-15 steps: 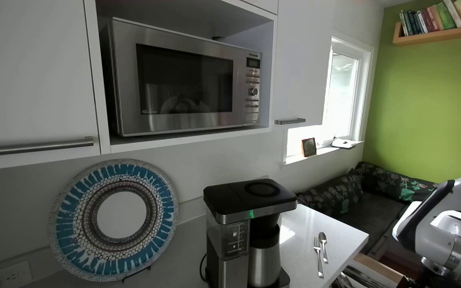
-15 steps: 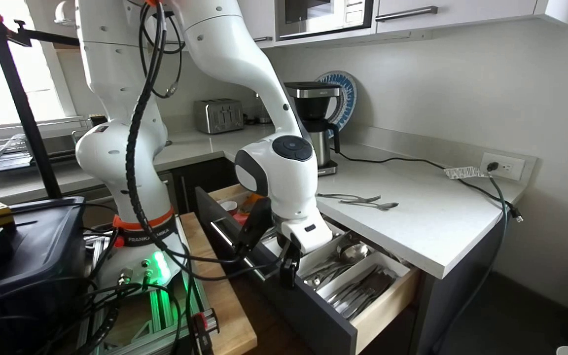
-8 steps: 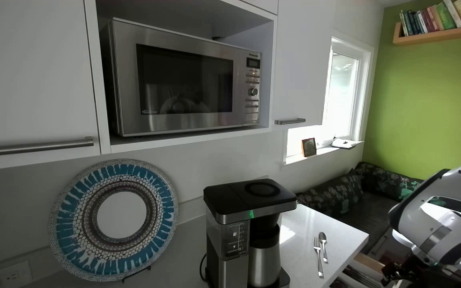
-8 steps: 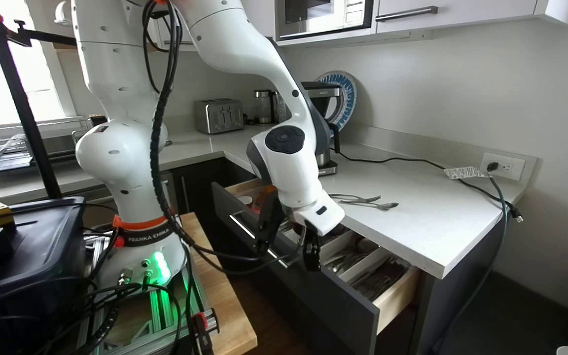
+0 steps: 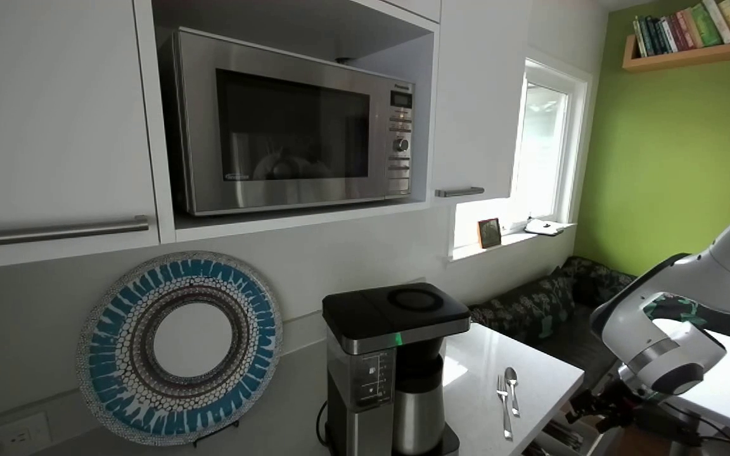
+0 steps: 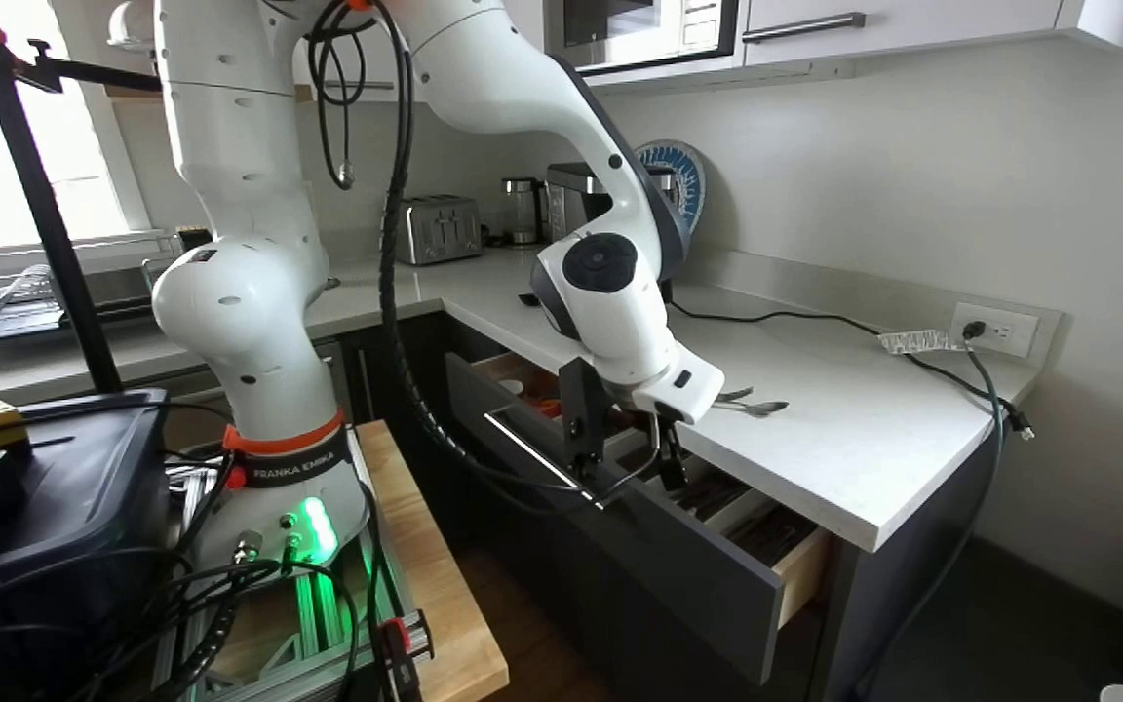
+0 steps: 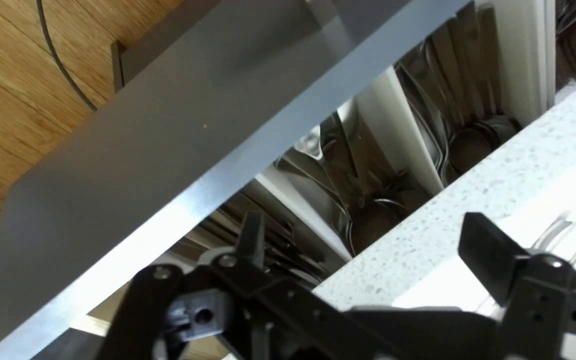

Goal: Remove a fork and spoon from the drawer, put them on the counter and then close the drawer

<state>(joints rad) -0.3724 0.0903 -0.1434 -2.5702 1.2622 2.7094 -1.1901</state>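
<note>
Drawer (image 6: 688, 565), grey-fronted, juts beneath the glossy counter (image 6: 864, 439) where slim metal fork (image 5: 505, 407) and spoon (image 5: 513, 389) lie, claw (image 7: 363, 225) spread apart.

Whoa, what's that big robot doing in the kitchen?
A white robot arm seems to be pushing the gray drawer shut with its gripper, which is open and holds nothing. I can't tell whether the gripper touches it. The drawer stands less open than a second ago, with cutlery showing inside. A fork and a spoon lie side by side on the white counter.
</note>
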